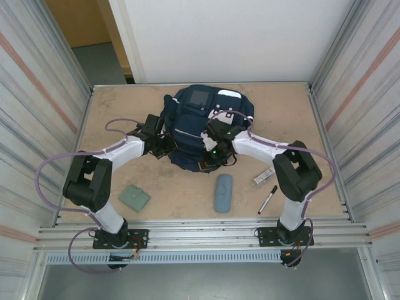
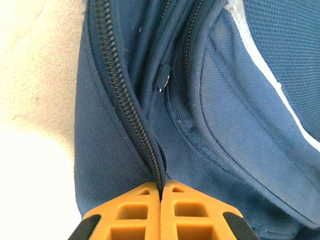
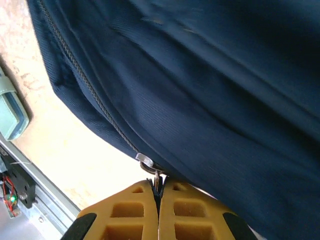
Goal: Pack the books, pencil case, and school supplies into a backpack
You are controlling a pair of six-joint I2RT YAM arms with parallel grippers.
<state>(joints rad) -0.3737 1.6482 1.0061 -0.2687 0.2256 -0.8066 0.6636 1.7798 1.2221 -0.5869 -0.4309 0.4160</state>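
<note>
At the middle back of the bench lies the backpack [image 1: 190, 122], with an arm reaching to it from each side. The right jaws are shut tight on the zipper pull [image 3: 156, 179] at the bag's near edge. From there the zipper track [image 3: 82, 80] runs away from them along the seam, so opening it looks to need a draw along that line. The left jaws are also fully closed, pinching the backpack's fabric at a zipped seam on its left flank, probably as a brace. The pencil case [image 1: 223, 192] lies on the bench nearer the arms' bases.
</note>
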